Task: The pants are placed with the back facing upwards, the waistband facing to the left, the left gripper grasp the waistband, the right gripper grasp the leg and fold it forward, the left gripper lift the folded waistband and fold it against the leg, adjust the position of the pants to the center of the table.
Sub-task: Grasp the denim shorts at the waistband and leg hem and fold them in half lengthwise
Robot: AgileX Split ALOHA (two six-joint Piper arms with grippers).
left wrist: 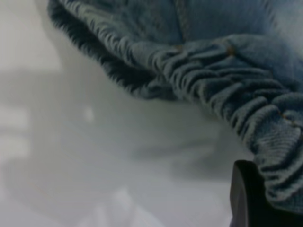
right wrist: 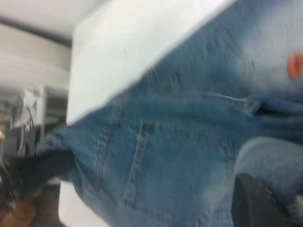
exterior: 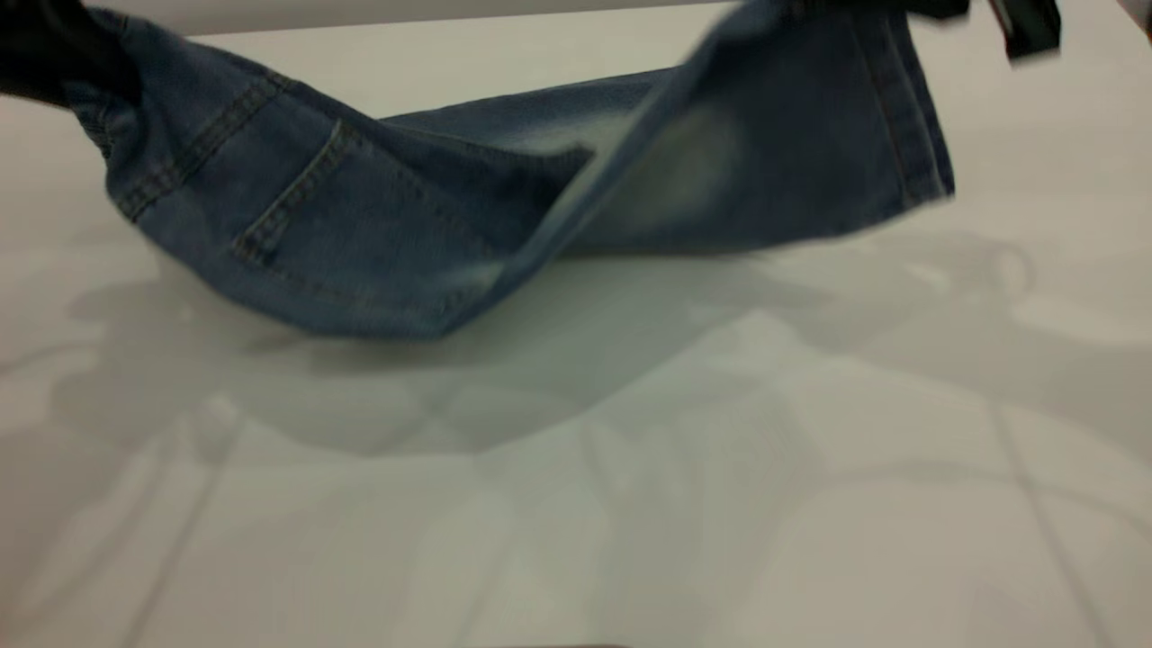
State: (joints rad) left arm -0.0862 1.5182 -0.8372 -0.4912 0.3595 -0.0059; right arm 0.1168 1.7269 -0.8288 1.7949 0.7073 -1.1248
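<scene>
The pants (exterior: pixel 360 225), blue denim shorts, hang lifted between both grippers and sag in the middle down to the table (exterior: pixel 576 504). My left gripper (exterior: pixel 54 54) at the far upper left is shut on the waistband (left wrist: pixel 227 90). The ruched elastic bunches over that gripper's black finger (left wrist: pixel 248 198). At the upper right my right gripper (exterior: pixel 990 18) is shut on the leg (exterior: pixel 810 135), which shows a pale faded patch. In the right wrist view the denim wraps over a black finger (right wrist: pixel 255 203). A back pocket (exterior: pixel 297 198) faces the exterior camera.
The white tabletop stretches wide in front of the shorts, crossed by the arms' shadows. Its far edge (exterior: pixel 405 20) runs just behind the shorts. An orange bit of print (right wrist: pixel 294 65) shows on the lower denim layer. The left gripper (right wrist: pixel 42 170) appears far off in the right wrist view.
</scene>
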